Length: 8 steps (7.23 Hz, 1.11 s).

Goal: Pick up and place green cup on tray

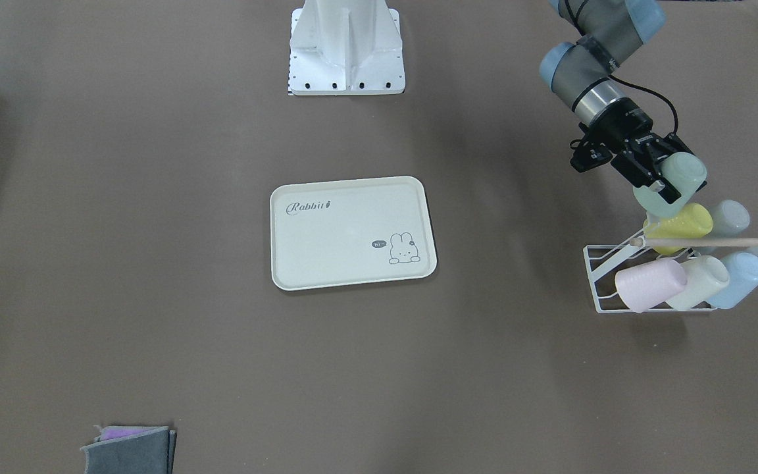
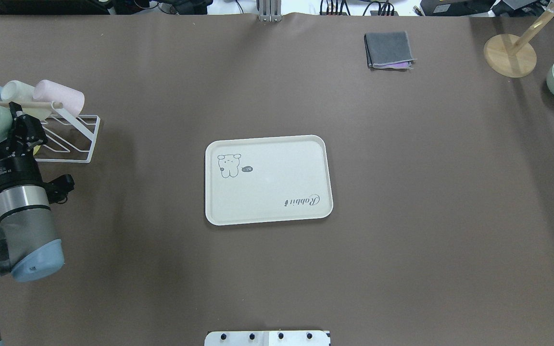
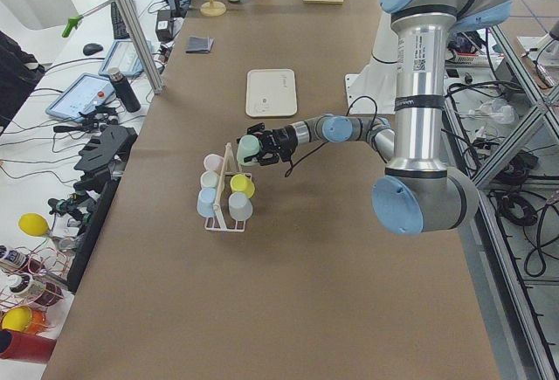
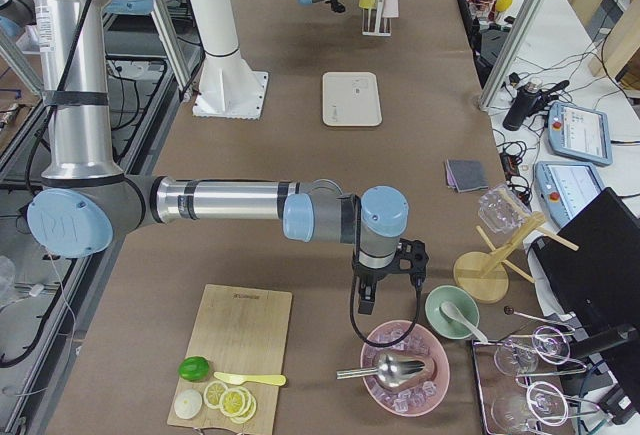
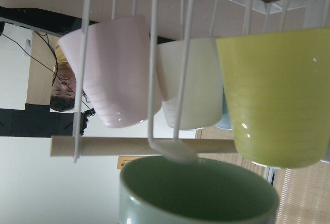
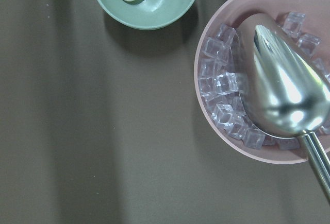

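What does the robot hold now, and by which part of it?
The left gripper holds the green cup, its fingers closed across the side wall; the exact contact is partly hidden.

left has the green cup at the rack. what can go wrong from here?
1. Snag: in the left wrist view the wire peg has its tip right at the mouth of the green cup. An angled pull could catch it and drag the rack.
2. Knock: the green cup sits close against the yellow cup and near the wooden bar.
3. Slip: the left gripper holds a smooth, tapered cup, and the tray is far across the table.
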Each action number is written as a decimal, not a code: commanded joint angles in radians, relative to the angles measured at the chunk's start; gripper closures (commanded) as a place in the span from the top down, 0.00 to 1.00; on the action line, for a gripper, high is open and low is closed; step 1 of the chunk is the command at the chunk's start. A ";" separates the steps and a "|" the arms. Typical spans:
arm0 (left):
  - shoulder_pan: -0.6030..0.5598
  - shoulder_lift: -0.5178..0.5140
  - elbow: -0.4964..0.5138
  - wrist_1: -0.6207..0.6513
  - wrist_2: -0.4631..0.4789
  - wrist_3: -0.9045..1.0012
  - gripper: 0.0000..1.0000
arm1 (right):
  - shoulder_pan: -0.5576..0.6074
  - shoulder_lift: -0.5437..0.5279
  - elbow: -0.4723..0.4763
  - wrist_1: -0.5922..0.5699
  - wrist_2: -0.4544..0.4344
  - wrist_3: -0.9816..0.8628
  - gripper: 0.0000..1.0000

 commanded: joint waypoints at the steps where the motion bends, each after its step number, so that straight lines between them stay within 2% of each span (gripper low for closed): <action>1: 0.001 0.044 -0.062 -0.129 -0.009 0.002 0.11 | -0.001 0.000 -0.001 0.001 -0.001 0.000 1.00; 3: 0.001 0.113 -0.177 -0.315 -0.114 0.003 0.11 | -0.001 -0.002 -0.001 0.001 -0.002 0.000 1.00; 5: 0.000 0.117 -0.186 -0.567 -0.253 0.002 0.00 | -0.001 -0.002 -0.001 0.001 -0.002 -0.002 1.00; 7: 0.000 0.114 -0.191 -0.775 -0.382 -0.015 0.00 | -0.001 -0.002 -0.001 0.001 -0.002 -0.002 1.00; 8: 0.000 0.114 -0.177 -0.903 -0.404 -0.045 0.00 | -0.001 -0.002 -0.003 0.001 -0.002 -0.002 1.00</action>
